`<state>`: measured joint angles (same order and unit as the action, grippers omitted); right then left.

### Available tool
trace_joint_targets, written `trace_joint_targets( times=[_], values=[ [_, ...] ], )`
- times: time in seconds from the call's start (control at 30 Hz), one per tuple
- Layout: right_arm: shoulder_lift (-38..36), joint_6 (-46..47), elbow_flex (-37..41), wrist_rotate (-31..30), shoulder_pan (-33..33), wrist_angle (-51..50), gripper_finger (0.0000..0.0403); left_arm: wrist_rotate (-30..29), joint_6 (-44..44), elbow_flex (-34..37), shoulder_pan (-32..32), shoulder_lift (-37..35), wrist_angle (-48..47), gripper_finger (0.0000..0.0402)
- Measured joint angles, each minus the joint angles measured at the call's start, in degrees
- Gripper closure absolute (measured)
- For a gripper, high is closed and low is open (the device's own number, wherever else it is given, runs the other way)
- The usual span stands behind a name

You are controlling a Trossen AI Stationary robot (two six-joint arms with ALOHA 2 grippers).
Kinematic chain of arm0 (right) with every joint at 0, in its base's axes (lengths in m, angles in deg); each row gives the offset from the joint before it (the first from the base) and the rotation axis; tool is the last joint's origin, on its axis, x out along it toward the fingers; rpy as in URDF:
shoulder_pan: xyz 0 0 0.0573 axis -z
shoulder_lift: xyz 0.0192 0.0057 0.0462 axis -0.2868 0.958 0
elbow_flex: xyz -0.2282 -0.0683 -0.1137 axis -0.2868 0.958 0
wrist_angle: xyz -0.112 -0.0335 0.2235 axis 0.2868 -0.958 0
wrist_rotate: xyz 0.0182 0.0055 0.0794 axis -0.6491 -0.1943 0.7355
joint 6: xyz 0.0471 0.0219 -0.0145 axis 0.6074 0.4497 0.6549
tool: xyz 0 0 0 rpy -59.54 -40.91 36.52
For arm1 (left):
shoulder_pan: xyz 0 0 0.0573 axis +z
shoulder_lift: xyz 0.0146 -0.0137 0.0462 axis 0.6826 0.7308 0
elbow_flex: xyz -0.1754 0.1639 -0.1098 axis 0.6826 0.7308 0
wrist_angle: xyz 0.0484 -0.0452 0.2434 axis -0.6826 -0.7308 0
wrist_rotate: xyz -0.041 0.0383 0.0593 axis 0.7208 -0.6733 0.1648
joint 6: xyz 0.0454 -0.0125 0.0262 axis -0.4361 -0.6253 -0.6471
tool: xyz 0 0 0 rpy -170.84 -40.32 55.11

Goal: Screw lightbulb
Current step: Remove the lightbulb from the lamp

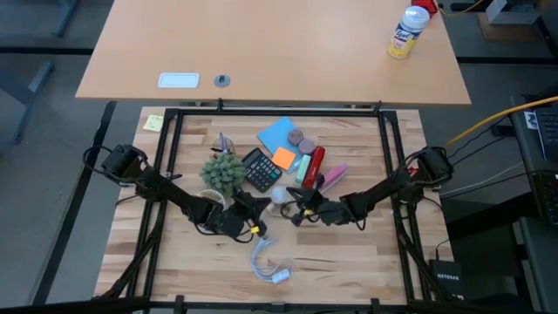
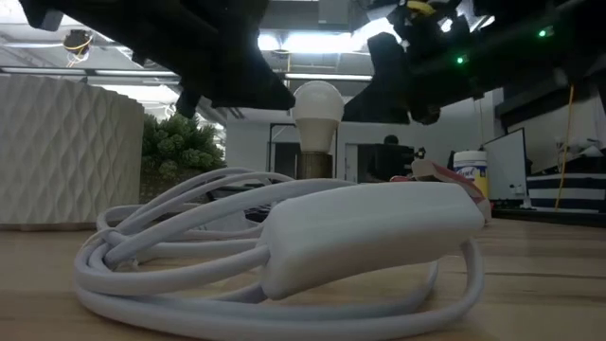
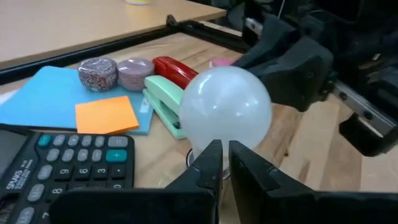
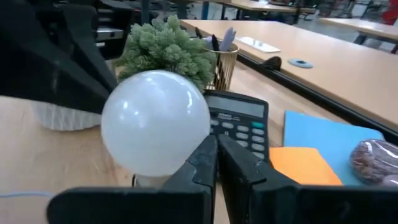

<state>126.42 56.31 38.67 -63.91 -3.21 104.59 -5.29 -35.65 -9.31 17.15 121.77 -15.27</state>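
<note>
lightbulb [image 1: 278, 194] upright on counter [image 1: 349, 253] | between left gripper [image 1: 254, 204] and right gripper [image 1: 296, 208] | both jaws closed, empty, beside bulb

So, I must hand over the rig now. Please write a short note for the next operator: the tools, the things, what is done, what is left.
Left tool: fingers nearly together, close beside the lightbulb, grip not clear.
Right tool: shut, at the bulb's globe from the other side.
Lightbulb: upright at the table's middle, between both tools, beside the black calculator.
Done: both arms have reached the bulb.
Left: whether it is screwed in cannot be seen; check first.
</note>
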Motion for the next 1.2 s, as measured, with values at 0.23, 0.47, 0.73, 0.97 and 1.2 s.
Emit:
trace_joint_targets(
  times=[0.23,0.47,0.73,0.97,1.2],
  values=[
    [0.0,-0.7,0.0,0.6,0.0,-0.2,0.0382,-1.3,0.3,0.0,-1.4,0.0,-0.1,0.038],
    [-2.0,-3.0,0.0,-0.6,-2.6,0.3,0.0382,-15.8,-1.6,0.0,-3.5,0.0,-0.1,0.038],
    [-2.4,-2.7,0.0,2.2,-6.9,5.0,0.0382,-17.7,-1.0,0.0,-0.7,0.0,0.0,0.038],
    [0.0,-0.7,-0.1,4.1,-5.4,5.1,0.0382,-6.3,-0.4,0.0,4.8,0.0,0.0,0.038],
    [0.5,0.7,-0.1,3.7,-2.5,4.4,0.0382,-3.9,-0.5,0.1,4.3,0.0,-0.5,0.038]
  ],
)
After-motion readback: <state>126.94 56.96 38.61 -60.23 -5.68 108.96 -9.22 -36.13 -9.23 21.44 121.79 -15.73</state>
